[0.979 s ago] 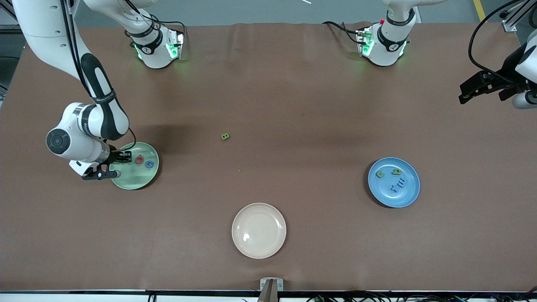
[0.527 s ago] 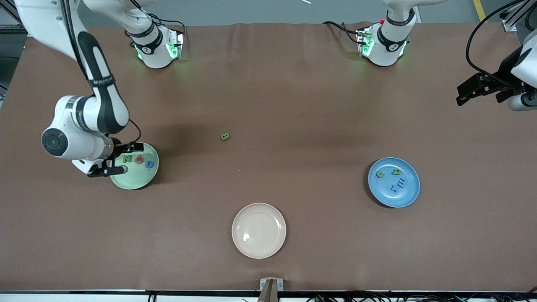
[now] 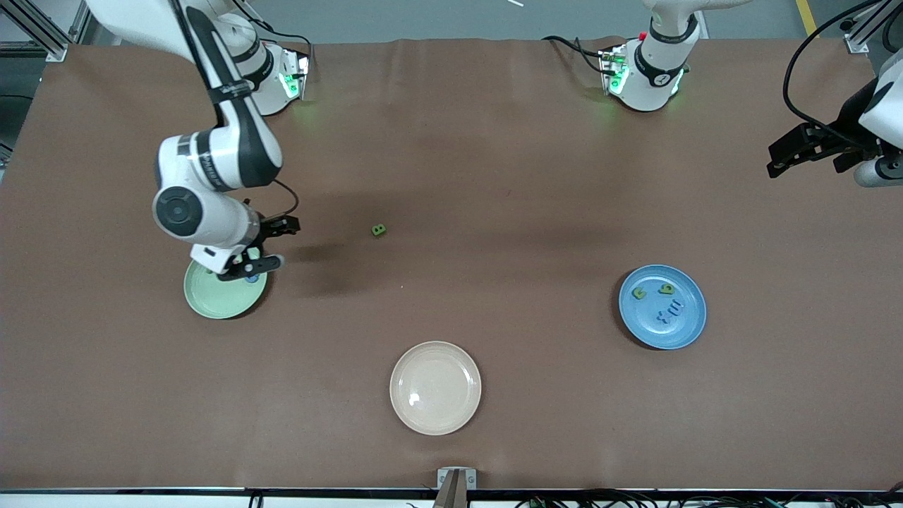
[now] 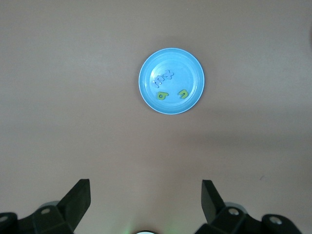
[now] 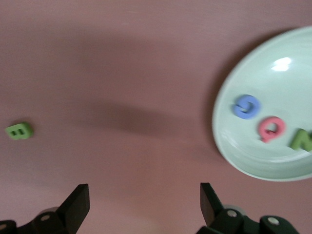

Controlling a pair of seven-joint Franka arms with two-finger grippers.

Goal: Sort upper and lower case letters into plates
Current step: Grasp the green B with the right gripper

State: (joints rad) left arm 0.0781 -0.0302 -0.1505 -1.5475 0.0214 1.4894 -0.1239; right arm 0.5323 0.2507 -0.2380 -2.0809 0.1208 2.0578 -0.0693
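A small green letter B [image 3: 379,229] lies alone on the table, near its middle. The mint plate [image 3: 211,296] holds a blue G [image 5: 246,106], a red letter [image 5: 271,128] and a green N [image 5: 301,140]. The right gripper [image 3: 264,245] hangs wide open over that plate's rim. The blue plate [image 3: 688,328] carries two green and two blue letters. The left gripper [image 3: 801,149] waits, open, over its end of the table

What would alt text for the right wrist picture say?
The right tool hangs open and empty over brown table, between a small green letter B lying alone and a mint green plate. The plate holds a blue G, a red letter and a green N.
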